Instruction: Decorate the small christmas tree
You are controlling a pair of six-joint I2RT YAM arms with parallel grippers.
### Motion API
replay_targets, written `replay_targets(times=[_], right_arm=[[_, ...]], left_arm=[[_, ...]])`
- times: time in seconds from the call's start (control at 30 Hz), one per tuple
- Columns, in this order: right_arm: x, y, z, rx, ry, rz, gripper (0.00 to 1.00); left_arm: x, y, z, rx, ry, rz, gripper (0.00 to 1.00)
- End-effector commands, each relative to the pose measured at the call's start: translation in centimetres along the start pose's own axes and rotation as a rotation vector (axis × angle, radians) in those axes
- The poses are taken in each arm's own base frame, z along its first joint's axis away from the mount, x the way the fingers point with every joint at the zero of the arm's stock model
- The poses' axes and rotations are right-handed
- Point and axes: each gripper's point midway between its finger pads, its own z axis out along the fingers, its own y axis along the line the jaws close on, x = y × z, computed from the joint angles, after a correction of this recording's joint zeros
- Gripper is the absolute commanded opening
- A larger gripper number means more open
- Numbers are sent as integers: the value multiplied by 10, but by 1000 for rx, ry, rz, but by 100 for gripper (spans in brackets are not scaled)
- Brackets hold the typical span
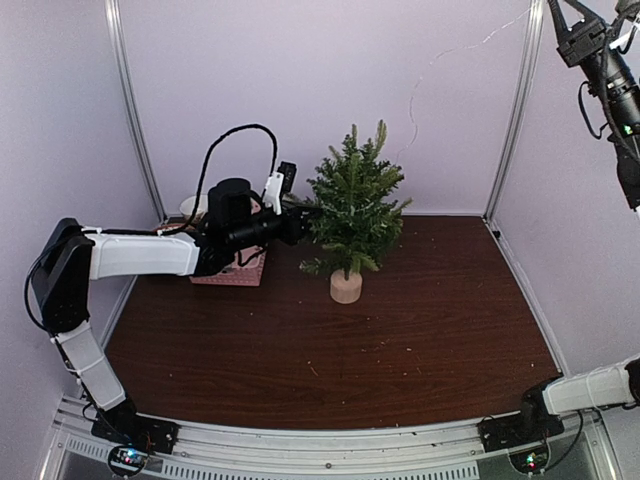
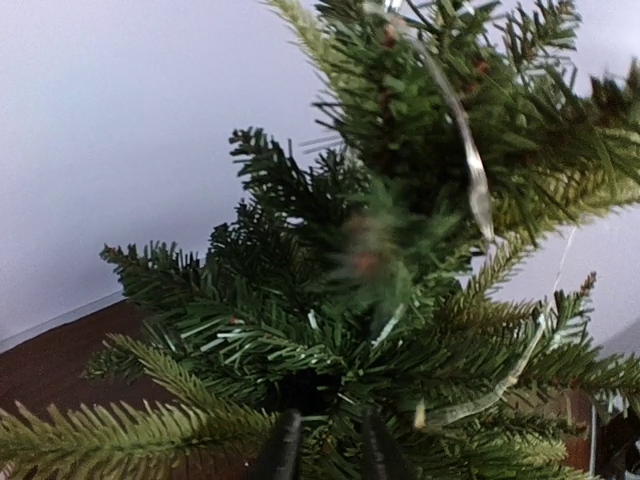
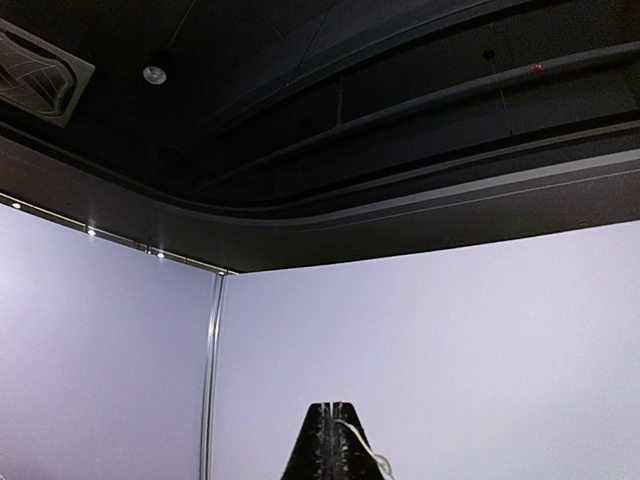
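The small christmas tree [image 1: 353,200] stands upright at the back of the worktop [image 1: 400,340]; the right fingers [image 3: 318,450], closed on a thin silvery strand [image 2: 472,165], hold it high, probably to keep it taut, while the left fingers [image 2: 283,450] sit slightly parted among the branches, gripping nothing visible.

No text, label, brand, number or sign is legible in any of the three views.
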Motion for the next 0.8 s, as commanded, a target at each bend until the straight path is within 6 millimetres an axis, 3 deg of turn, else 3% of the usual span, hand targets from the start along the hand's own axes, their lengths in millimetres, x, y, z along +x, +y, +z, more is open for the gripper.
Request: replay_targets(times=[0.0, 0.13, 0.33, 0.5, 0.63, 0.77], right_arm=[[29, -9, 1, 24, 48, 52, 0], [39, -12, 0, 33, 69, 56, 0], [45, -14, 0, 41, 80, 53, 0], [48, -14, -1, 38, 79, 64, 0], [45, -15, -3, 54, 76, 47, 0], [45, -28, -9, 139, 100, -20, 0]], left_arm=[[-31, -15, -17, 33, -18, 68, 35], [-30, -21, -40, 15, 55, 115, 57], [-41, -26, -85, -31, 116, 187, 70], [-71, -63, -99, 115, 129, 284, 67], [-104, -95, -95, 217, 57, 401, 62], [-110, -112, -81, 264, 47, 458, 60]])
